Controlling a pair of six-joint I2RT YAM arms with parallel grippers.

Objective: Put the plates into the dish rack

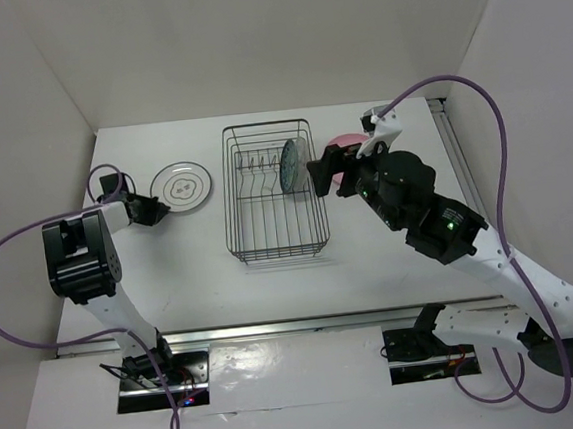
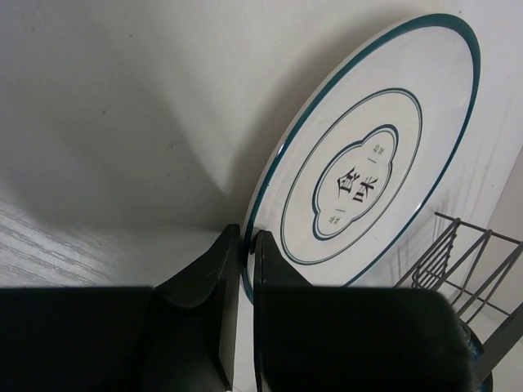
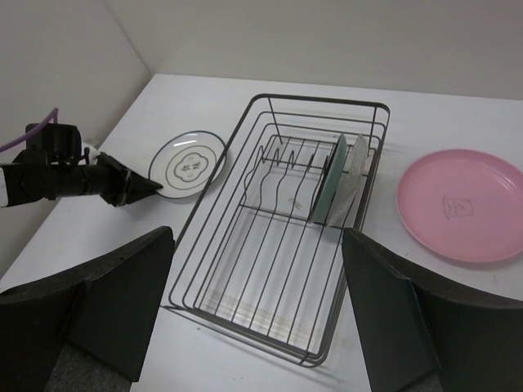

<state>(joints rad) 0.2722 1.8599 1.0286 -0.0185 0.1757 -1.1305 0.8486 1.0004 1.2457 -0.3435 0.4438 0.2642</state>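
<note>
The dish rack [image 1: 228, 195] stands mid-table. The blue-green plate [image 1: 293, 165] stands upright among its tines, and in the right wrist view [image 3: 328, 180] the clear glass plate [image 3: 355, 171] stands right beside it. The white ring-patterned plate [image 1: 182, 186] lies flat left of the rack. My left gripper [image 1: 155, 208] is shut on its near rim, and the left wrist view shows the rim [image 2: 368, 171] pinched between the fingers [image 2: 270, 261]. The pink plate [image 3: 462, 204] lies right of the rack. My right gripper [image 3: 257, 235] is open and empty above the rack's right side.
White walls close in the table at the back and both sides. In the top view my right arm [image 1: 405, 189] covers most of the pink plate [image 1: 345, 139]. The rack [image 3: 319, 100] has free tine slots left of the two standing plates.
</note>
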